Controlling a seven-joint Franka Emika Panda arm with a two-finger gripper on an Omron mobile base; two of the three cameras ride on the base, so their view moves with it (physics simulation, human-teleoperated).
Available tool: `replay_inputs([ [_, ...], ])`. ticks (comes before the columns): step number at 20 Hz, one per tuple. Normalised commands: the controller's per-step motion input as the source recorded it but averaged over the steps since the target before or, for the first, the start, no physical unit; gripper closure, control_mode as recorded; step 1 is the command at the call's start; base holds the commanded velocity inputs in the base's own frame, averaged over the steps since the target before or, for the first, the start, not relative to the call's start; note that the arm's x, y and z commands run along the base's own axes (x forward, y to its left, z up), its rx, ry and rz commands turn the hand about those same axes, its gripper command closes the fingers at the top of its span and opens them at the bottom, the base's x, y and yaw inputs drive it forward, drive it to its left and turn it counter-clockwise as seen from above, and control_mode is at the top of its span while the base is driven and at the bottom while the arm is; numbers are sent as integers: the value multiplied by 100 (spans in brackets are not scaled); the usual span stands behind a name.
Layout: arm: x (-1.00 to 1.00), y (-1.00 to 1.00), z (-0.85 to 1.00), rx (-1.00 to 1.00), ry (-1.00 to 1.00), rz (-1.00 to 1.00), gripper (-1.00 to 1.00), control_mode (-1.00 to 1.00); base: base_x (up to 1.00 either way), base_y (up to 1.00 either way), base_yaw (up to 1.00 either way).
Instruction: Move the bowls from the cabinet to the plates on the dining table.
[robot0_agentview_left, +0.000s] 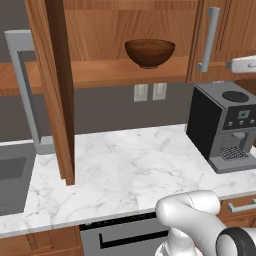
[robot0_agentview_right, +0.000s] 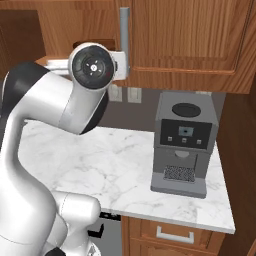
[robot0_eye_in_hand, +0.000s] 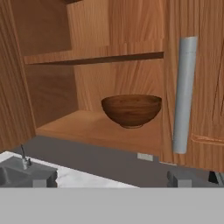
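A dark brown glossy wooden bowl (robot0_agentview_left: 150, 52) stands upright on the lower shelf of the open cabinet (robot0_agentview_left: 115, 75). In the hand view the bowl (robot0_eye_in_hand: 131, 110) sits straight ahead on the shelf (robot0_eye_in_hand: 96, 129), some way off. My gripper (robot0_eye_in_hand: 112, 181) is open, its fingertips wide apart at the bottom of that view with nothing between them, and it does not touch the bowl. Part of my white hand (robot0_agentview_left: 244, 64) pokes in at the right edge, at shelf height. The plates and the dining table are out of view.
The cabinet's left door (robot0_agentview_left: 55, 90) stands swung out over the marble counter (robot0_agentview_left: 125, 170). The right door is shut, its grey bar handle (robot0_eye_in_hand: 183, 96) just right of the bowl. A black coffee machine (robot0_agentview_left: 225, 125) stands at the counter's right, a sink (robot0_agentview_left: 12, 175) at its left.
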Motion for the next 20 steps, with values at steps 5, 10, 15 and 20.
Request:
replay_inputs([
  [5,1,0,2,0,-2,-1,-100,-100,0,0,0],
  [10,31,-1,0,0,0,-1,-100,-100,0,0,0],
  [15,48,-8,0,0,0,-8,-100,-100,0,0,0],
  [20,22,-20,0,0,0,-10,-100,-100,0,0,0],
])
